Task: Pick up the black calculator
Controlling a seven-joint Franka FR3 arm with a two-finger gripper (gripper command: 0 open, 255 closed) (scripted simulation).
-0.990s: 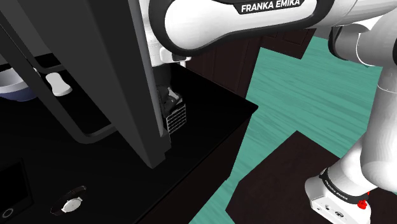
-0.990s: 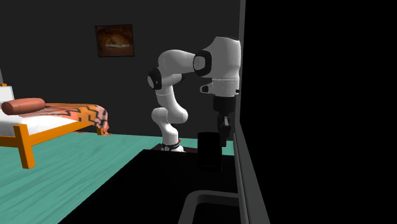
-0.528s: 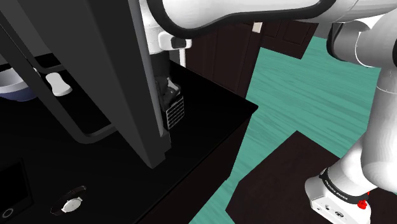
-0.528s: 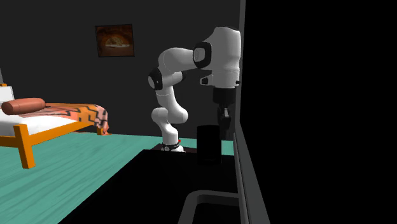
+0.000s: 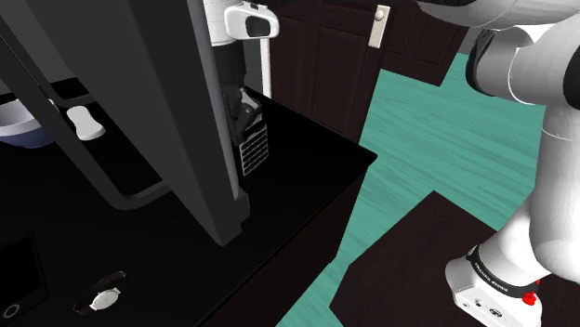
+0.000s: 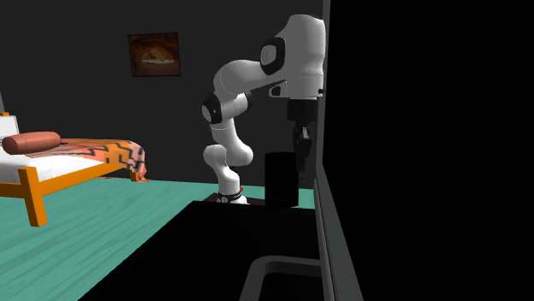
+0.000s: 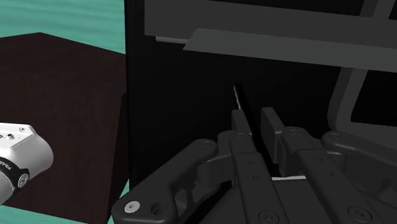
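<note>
Pincer (image 5: 243, 105) points straight down, its fingers pinching the top end of the black calculator (image 5: 254, 150). Calculator hangs upright below it with its key grid showing in the shoulder view, just beside the edge of the tall dark panel (image 5: 139, 93) and over the black tabletop (image 5: 307, 163). Green floor (image 5: 446, 139) lies past the tabletop's edge.
</note>
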